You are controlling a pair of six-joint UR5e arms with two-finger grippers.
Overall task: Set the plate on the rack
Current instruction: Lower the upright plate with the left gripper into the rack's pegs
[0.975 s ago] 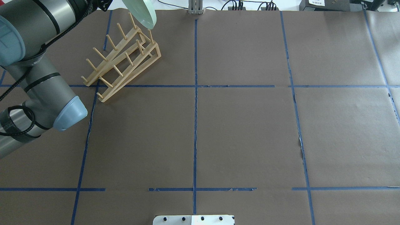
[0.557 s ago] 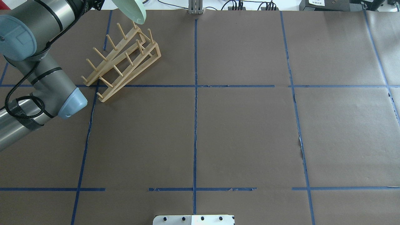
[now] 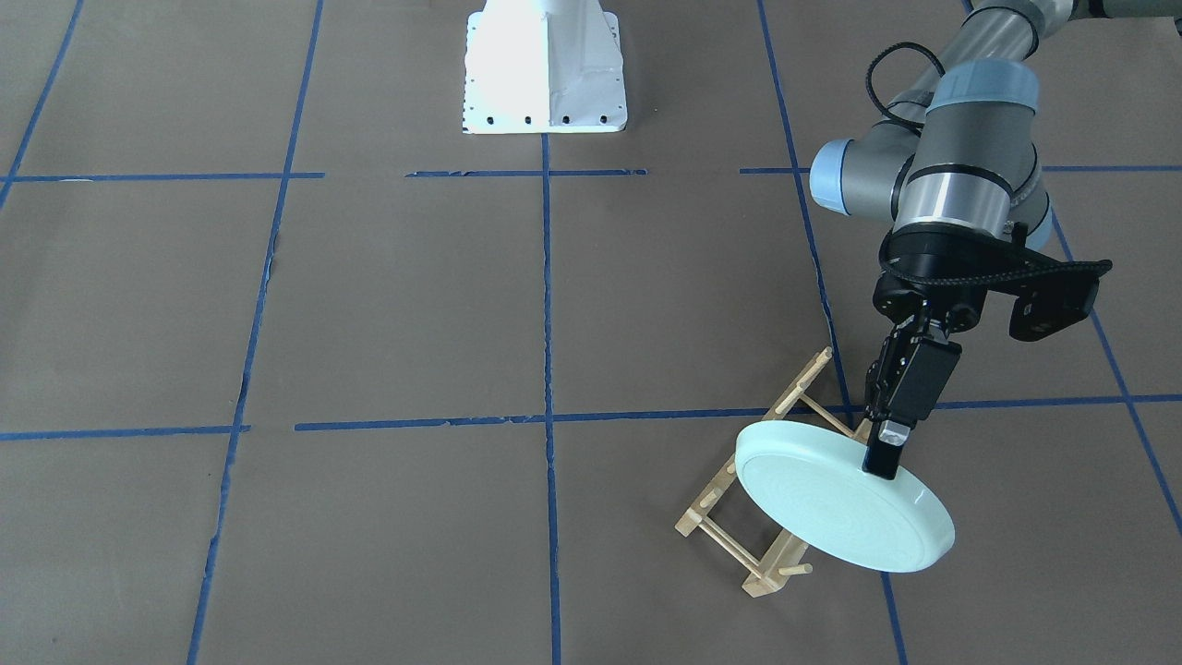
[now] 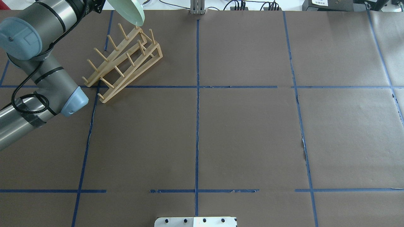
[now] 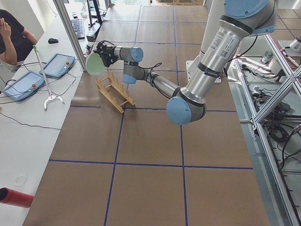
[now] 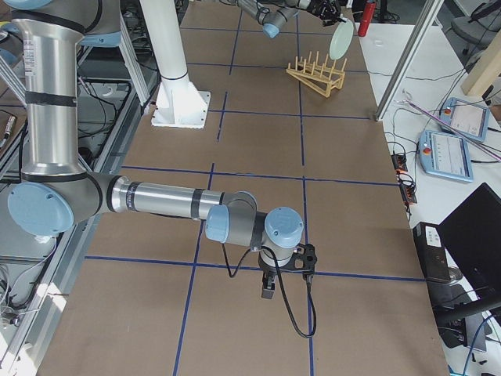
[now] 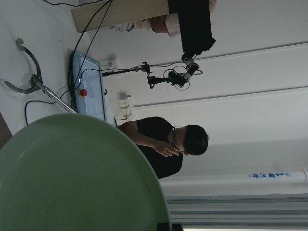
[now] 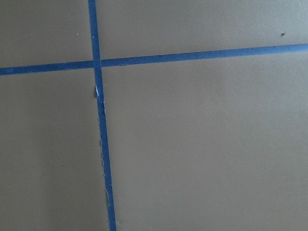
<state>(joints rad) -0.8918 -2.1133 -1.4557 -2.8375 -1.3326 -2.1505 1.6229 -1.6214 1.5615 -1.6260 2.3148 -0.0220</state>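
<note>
**Plate held tilted over the rack's far end**

Brown paper covers the worktop (image 3: 388, 305), ruled into squares by blue tape (image 3: 547, 305). Right of the middle line stands the wooden rack (image 3: 709, 503). The mint-green plate (image 3: 845, 503) hangs tilted over the rack's end farthest from the robot, with the left claw (image 3: 882, 457) clamped on its rim. Whether plate and pegs touch is unclear. The right claw (image 6: 266, 291) hangs low over the paper; its jaws cannot be judged. Beyond the worktop's far edge sits an operator (image 5: 11, 33) beside two pendants (image 5: 59, 65).

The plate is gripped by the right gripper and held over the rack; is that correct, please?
Not quite. The left gripper grips the plate, as the front-facing view shows; the plate is indeed held over the rack.
</note>
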